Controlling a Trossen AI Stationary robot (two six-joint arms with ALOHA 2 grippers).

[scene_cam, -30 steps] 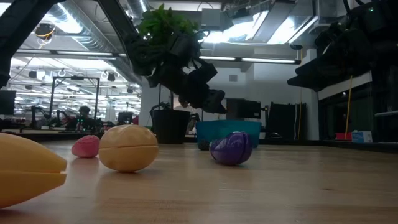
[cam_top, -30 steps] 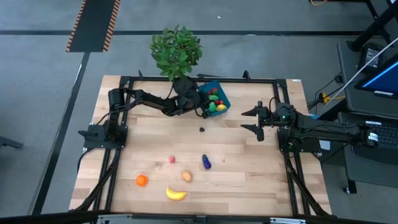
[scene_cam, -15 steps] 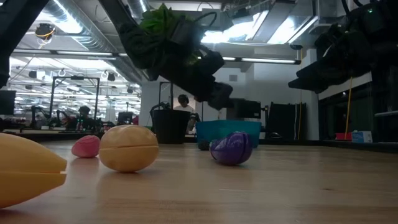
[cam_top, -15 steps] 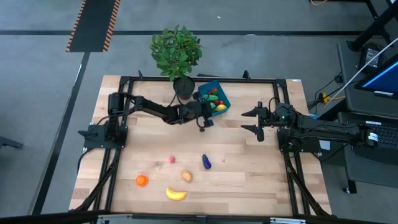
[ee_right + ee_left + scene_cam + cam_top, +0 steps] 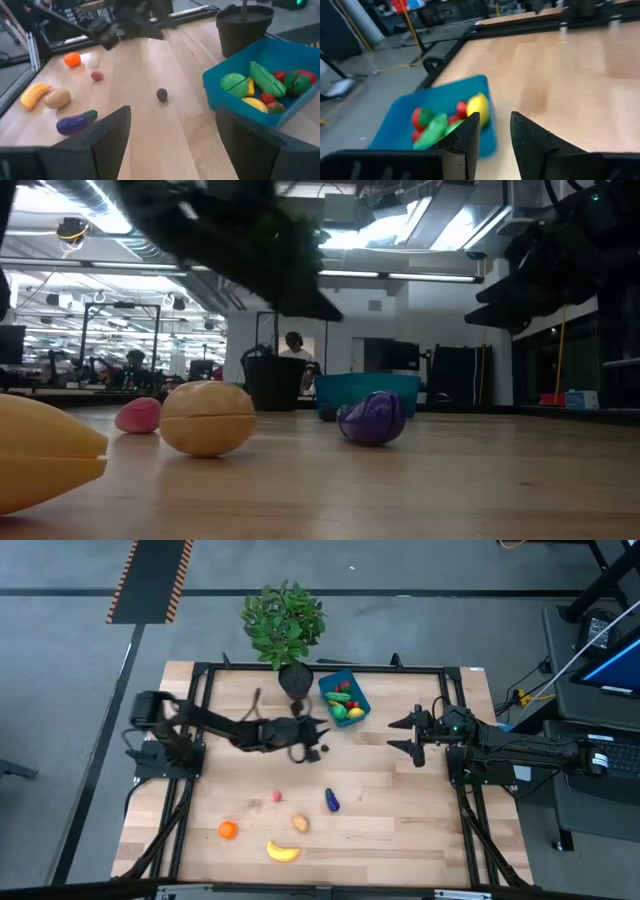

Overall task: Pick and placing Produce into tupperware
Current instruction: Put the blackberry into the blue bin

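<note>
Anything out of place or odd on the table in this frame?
Nothing is spilled or damaged. One small dark item lies alone on the bare wood just short of the blue tupperware, beside the left claw. The eggplant, potato, orange, banana and pink piece wait at the near edge.

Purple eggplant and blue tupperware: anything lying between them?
Yes, in the high view a small dark berry sits between the eggplant and the tupperware, on bare table.
</note>
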